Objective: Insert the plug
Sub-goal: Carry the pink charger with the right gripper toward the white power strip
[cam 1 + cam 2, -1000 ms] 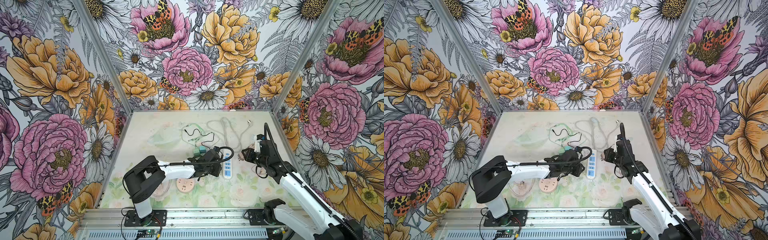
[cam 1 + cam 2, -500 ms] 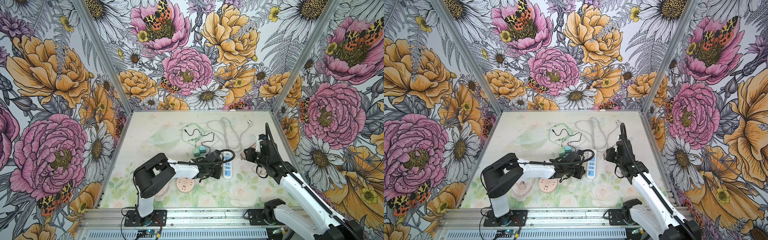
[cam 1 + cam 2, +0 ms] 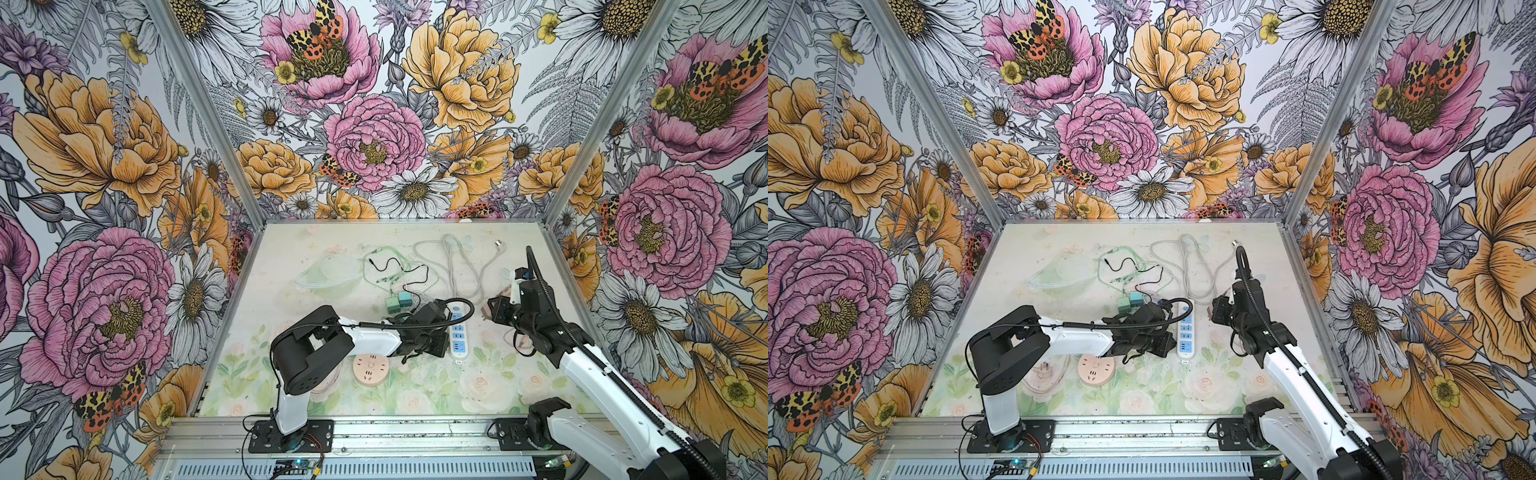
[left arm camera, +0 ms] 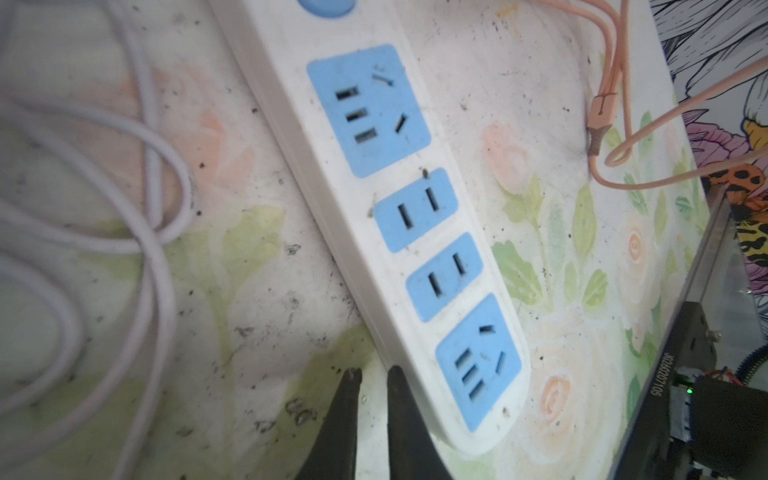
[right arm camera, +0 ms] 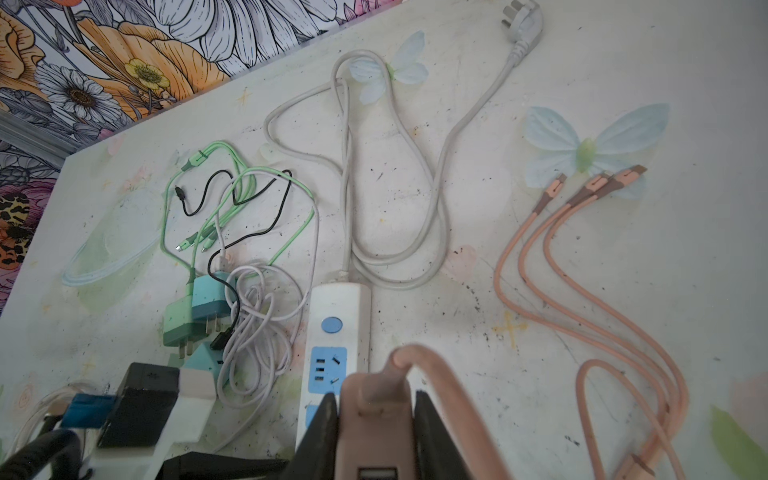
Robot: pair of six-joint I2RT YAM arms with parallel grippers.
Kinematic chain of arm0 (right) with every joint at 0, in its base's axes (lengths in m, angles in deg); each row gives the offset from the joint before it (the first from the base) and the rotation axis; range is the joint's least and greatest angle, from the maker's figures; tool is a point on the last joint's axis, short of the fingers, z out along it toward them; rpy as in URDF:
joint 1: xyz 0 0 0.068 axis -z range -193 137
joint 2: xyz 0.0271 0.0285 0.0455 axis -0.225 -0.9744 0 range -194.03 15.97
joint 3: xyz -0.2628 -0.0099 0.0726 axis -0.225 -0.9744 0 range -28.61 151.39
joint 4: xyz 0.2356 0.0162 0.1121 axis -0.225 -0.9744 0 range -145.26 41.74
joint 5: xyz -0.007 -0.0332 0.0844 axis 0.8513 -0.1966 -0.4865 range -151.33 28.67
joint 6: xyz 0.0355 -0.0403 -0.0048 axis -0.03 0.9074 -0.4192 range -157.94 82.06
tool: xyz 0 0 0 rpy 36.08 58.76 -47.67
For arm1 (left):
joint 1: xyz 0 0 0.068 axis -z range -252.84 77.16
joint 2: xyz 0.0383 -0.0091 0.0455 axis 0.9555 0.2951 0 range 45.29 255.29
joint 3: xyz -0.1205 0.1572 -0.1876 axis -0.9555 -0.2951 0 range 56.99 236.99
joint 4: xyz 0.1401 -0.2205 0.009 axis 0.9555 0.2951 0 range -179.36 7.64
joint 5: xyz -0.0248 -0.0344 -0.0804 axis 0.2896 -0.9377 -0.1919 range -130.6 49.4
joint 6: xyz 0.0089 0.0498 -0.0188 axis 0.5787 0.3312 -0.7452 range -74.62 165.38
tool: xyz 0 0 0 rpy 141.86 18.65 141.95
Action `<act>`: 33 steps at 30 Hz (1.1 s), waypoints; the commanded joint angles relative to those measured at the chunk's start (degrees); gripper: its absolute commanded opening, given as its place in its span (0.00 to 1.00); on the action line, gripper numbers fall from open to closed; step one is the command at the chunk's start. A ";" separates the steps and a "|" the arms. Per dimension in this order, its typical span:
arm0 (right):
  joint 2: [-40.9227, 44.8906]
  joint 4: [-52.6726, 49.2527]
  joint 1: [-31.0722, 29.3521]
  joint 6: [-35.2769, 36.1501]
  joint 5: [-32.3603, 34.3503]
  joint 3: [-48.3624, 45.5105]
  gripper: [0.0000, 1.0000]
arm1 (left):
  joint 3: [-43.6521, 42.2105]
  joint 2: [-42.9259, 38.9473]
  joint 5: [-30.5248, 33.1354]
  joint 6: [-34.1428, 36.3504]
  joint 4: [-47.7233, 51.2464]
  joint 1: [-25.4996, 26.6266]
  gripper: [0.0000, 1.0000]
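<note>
Our left claw (image 4: 374, 370) has just pinched shut beside the power strip (image 4: 415, 232), lower centre; we judge it braces that while our right claw (image 5: 374, 397) holds the pink plug (image 5: 374, 419).

Walls: floral wallpaper (image 3: 374, 137) on three sides, with pink and orange blooms, daisies and moths.
Corners: grey metal posts (image 3: 203, 104) slanting in from the upper frame.
Surface: bench (image 3: 291, 257), pale, faint rose print, scuffed.
Lower edge: metal rail (image 3: 415, 432).
Light: even.
</note>
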 commanded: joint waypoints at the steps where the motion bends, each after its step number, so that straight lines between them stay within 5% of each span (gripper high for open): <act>1: -1.18 0.69 -0.40 1.19 -0.44 3.18 0.00 | -1.40 -6.25 0.42 0.87 1.58 -1.85 0.17; 10: 0.74 0.30 -5.14 -4.80 0.79 0.84 0.00 | -3.17 -12.54 4.66 2.99 7.69 -4.74 0.18; 33: 4.89 -3.30 -39.53 -25.32 36.08 -6.02 0.00 | -4.16 -16.12 6.09 3.47 8.59 -7.53 0.18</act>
